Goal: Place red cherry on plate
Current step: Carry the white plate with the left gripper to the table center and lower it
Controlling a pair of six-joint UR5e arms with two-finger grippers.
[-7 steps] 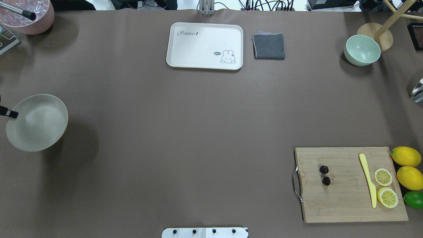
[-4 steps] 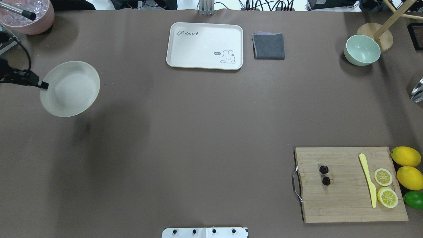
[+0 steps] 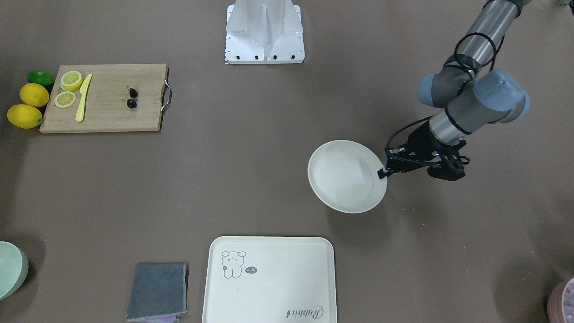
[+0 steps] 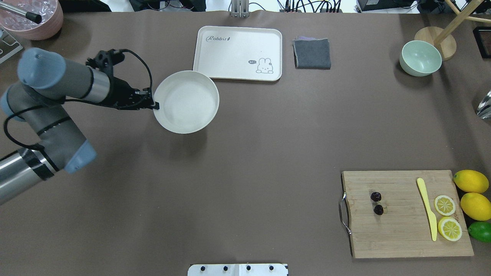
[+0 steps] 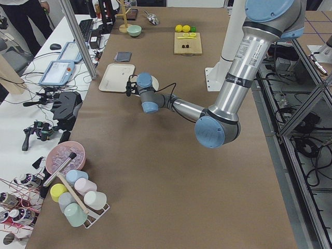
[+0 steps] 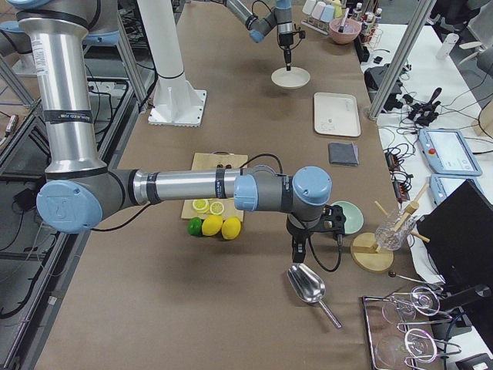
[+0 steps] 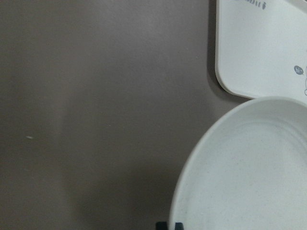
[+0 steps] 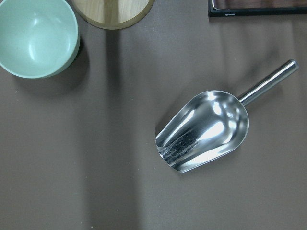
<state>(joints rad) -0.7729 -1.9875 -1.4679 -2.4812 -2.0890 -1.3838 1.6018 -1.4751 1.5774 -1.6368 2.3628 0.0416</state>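
The red cherry, a dark glossy pair, lies on the wooden cutting board at the near right. The round cream plate hangs above the table beside the tray's near-left corner. My left gripper is shut on the plate's left rim. My right gripper shows only in the exterior right view, far from the cherry, above a steel scoop. It is open.
A cream rabbit tray and a grey cloth lie at the far middle. A pale green bowl stands far right. On the board are a yellow knife and lemon slices; whole lemons lie beside it.
The left arm has swung in from the table's left edge, carrying the plate rightward and farther back to the tray's corner. The cherry has not moved.
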